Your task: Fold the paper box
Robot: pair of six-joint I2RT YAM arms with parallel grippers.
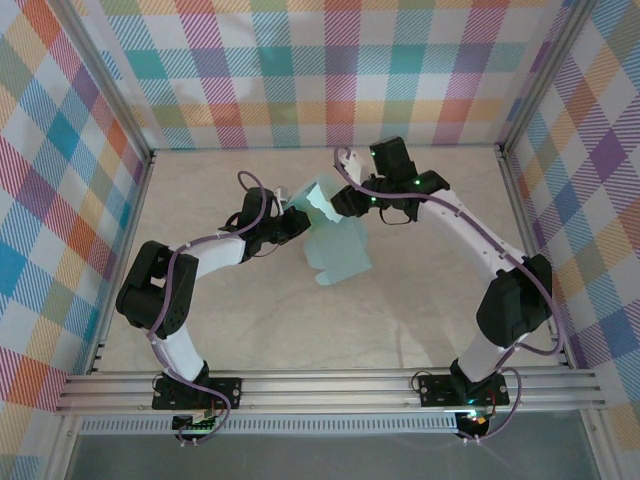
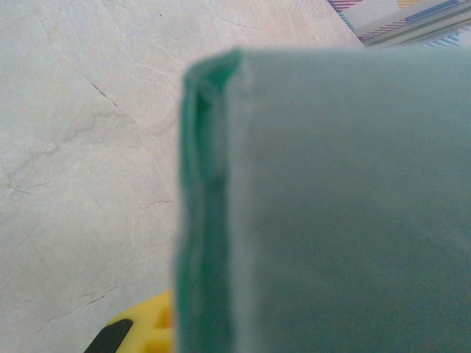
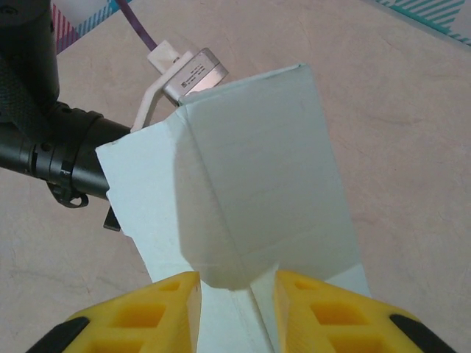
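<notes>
Half-raised paper box between two pincers — the fold could fail here

The paper box (image 1: 338, 255) lies mid-way across the table (image 1: 250, 320), one panel stood up. The left pincer (image 1: 288, 222) is clenched on its edge. The right pincer (image 3: 235, 283) stands released, fingers either side of the raised crease. If the right one closes off the score line, the thin card may crumple — and a tug against the left's hold could tear it.
</notes>
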